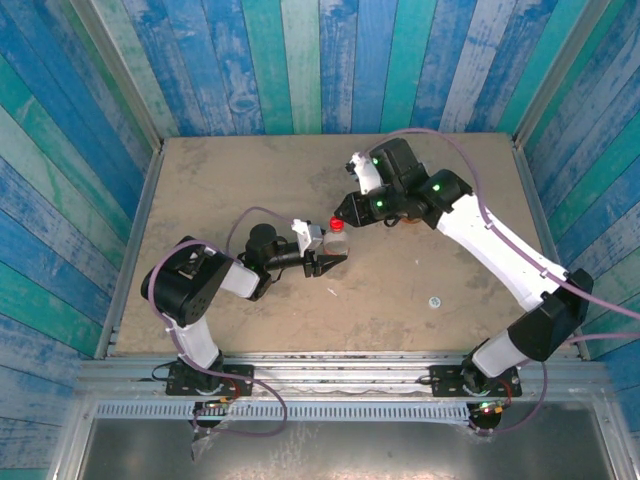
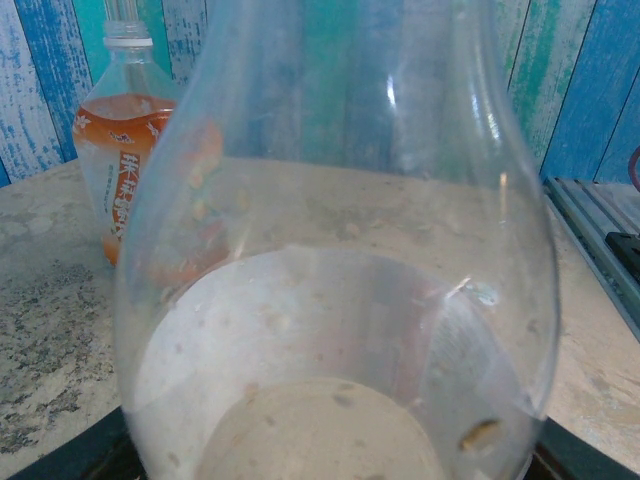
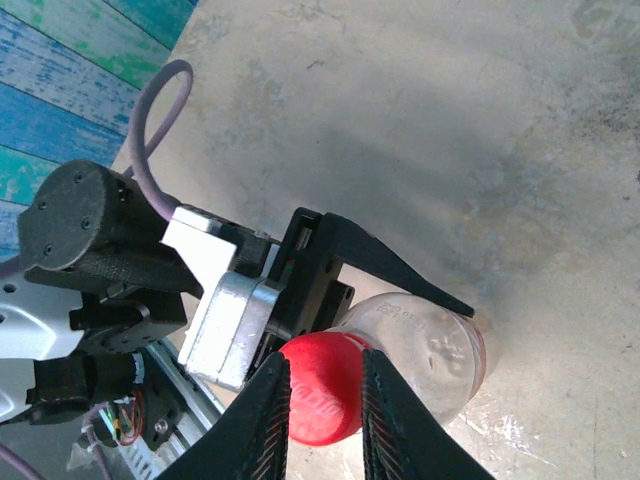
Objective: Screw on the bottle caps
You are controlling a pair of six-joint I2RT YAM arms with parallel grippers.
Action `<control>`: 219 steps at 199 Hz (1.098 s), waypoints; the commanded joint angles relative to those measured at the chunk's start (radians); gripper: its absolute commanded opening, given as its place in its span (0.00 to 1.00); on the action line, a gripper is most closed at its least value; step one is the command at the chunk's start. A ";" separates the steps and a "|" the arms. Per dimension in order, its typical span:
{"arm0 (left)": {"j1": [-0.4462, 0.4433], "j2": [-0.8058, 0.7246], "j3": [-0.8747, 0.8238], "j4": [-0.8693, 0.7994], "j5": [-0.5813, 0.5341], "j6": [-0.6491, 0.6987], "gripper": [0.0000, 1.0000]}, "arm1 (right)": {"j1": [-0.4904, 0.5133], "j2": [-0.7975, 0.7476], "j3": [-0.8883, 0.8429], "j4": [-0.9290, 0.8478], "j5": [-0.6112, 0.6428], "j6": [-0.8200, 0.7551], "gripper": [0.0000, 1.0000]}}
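While the left tool gripped the slim clear plastic bottle low on its smooth, rounded body, its black jaws part-closed against the sides, the right tool was closed on the bright red round plastic screw cap. Its two ribbed dark fingers pressed on opposite sides of the red cap, which sat on the slim bottle's neck. The wider clear bottle with the orange label stood uncapped on the tabletop, near the slim bottle. A small pale round cap lay flat, well apart, towards the near edge. The tabletop was mottled, worn beige. Painted blue and green wooden planks walled it in.
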 commanded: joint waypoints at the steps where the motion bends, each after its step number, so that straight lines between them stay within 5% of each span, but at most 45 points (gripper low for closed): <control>1: 0.005 0.041 0.001 -0.060 -0.004 -0.002 0.64 | -0.005 0.016 0.020 -0.014 -0.017 -0.017 0.21; 48: 0.005 0.042 0.001 -0.060 -0.006 -0.003 0.64 | -0.006 0.007 -0.007 -0.024 -0.029 -0.009 0.14; 219: 0.013 0.049 0.005 -0.060 -0.007 -0.015 0.63 | 0.019 -0.067 -0.097 -0.012 -0.061 0.051 0.13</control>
